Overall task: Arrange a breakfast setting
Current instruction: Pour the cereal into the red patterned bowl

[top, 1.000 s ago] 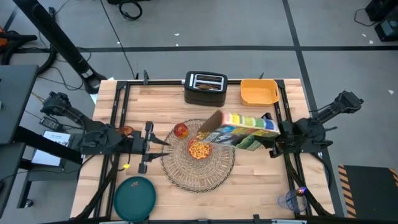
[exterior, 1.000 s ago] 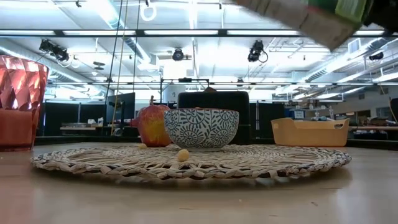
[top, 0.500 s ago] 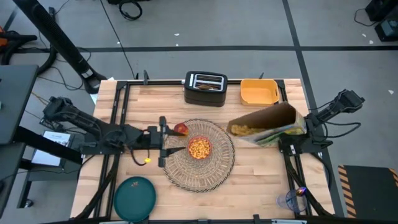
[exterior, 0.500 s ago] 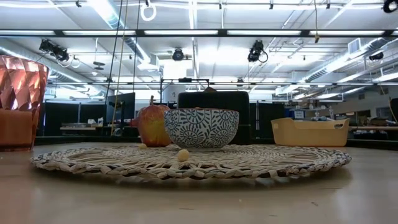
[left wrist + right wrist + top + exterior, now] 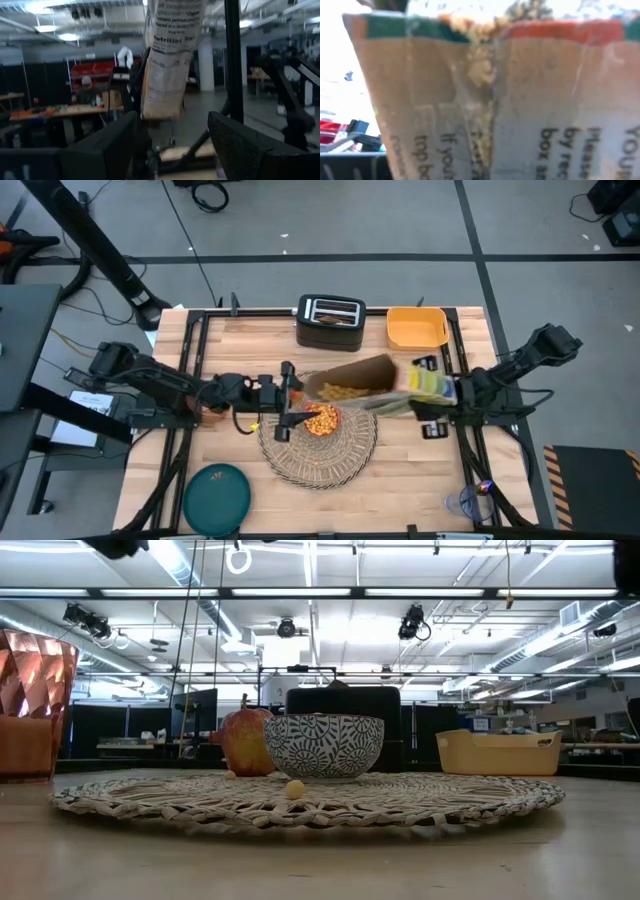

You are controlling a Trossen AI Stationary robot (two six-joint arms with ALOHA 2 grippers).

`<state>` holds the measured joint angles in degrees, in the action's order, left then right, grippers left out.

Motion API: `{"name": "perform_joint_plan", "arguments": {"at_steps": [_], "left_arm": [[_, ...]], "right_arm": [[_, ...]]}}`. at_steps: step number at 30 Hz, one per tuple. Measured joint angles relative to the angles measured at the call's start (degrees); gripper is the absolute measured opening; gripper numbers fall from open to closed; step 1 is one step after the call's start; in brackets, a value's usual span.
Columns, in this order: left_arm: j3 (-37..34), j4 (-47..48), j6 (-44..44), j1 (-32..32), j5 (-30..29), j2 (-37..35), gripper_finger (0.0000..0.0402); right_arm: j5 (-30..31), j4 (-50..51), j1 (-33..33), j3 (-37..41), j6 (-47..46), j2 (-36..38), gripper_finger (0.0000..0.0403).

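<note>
Over the last second the right tool (image 5: 432,392), clamped on the base of the cereal box (image 5: 365,380), pulled the box back toward the right edge and has now swung it in again. Its open mouth hangs tilted high above the bowl (image 5: 323,745) at the middle of the mat (image 5: 320,460). Meanwhile the left tool (image 5: 290,395) has crossed from the left side to high over the mat, fingers part open, well above the bowl and facing the box mouth. The bowl already holds cereal and a few pieces lie loose on the mat, so the pour looks done or nearly so. The apple (image 5: 245,742) sits on the mat behind the bowl and the cup (image 5: 30,700) stands off it to the left. The plate (image 5: 217,492) waits well apart at the front left of the tabletop. Room is tight between the two tools; the mat's front half is free, and the toaster (image 5: 330,310) and bin (image 5: 416,328) line the far edge.
</note>
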<state>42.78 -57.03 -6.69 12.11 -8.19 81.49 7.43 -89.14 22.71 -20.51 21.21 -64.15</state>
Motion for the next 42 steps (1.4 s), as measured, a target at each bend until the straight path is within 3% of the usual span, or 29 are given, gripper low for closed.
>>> {"name": "perform_joint_plan", "arguments": {"at_steps": [7,18,30,42], "left_arm": [[0.1,-11.6,-0.2,-0.8,0.6,4.2,0.0254],[6.0,-13.1,-0.6,-0.8,0.5,6.5,0.0254],[7.8,-13.4,0.6,-0.9,1.3,6.7,0.0232],[7.9,-15.1,7.9,-4.0,2.2,6.7,0.0303]], "right_arm": [[-0.2,-0.1,-3.3,-8.1,0.0,-9.0,0.0169],[-2.2,-1.0,-6.4,-16.8,-0.2,-18.1,0.0169],[-1.2,-0.4,-7.4,-17.1,0.2,-16.7,0.0169],[0.5,-0.7,-8.4,-17.1,1.7,-17.2,0.0169]]}}
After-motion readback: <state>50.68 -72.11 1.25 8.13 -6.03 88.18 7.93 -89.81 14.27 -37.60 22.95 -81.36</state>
